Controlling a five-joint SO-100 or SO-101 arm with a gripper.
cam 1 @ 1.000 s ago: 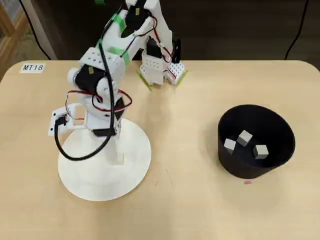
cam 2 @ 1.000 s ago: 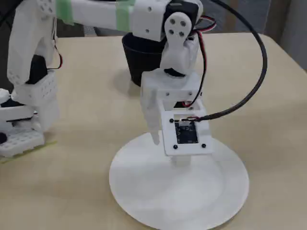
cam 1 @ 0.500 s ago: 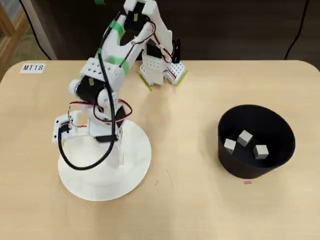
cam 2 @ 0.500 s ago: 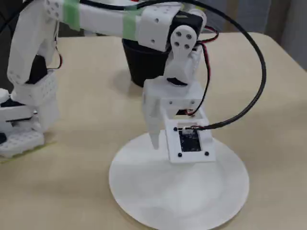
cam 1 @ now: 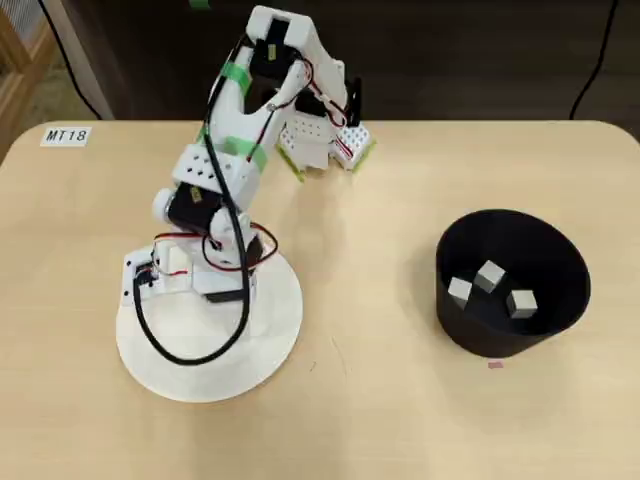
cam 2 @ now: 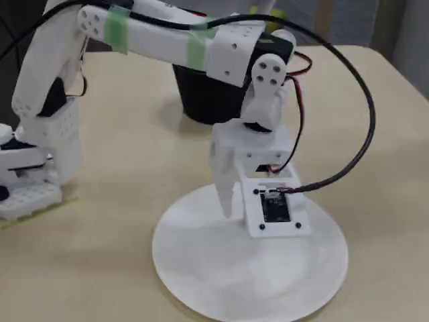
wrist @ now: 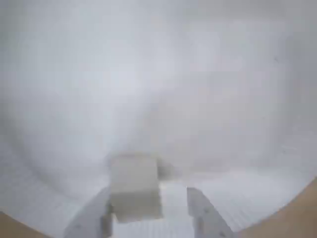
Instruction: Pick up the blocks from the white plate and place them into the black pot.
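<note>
The white plate (cam 1: pixel 280 335) lies at the left of the table in the overhead view. My gripper (cam 1: pixel 180 280) points down over it. In the wrist view the plate (wrist: pixel 173 74) fills the picture and one pale grey block (wrist: pixel 134 191) sits on it between my open gripper's (wrist: pixel 148 194) fingers, close to the left finger (wrist: pixel 91 218), with a gap to the right one. The black pot (cam 1: pixel 560 320) stands at the right and holds three blocks (cam 1: pixel 489 276). In the fixed view the gripper (cam 2: pixel 238 201) reaches the plate (cam 2: pixel 201 275), the pot (cam 2: pixel 201 100) is behind the arm, and the block is hidden.
The arm's base (cam 1: pixel 320 140) is clamped at the table's back edge. A black cable (cam 1: pixel 190 350) loops over the plate. A label reading MT18 (cam 1: pixel 66 135) is stuck at the back left corner. Bare tabletop lies between plate and pot.
</note>
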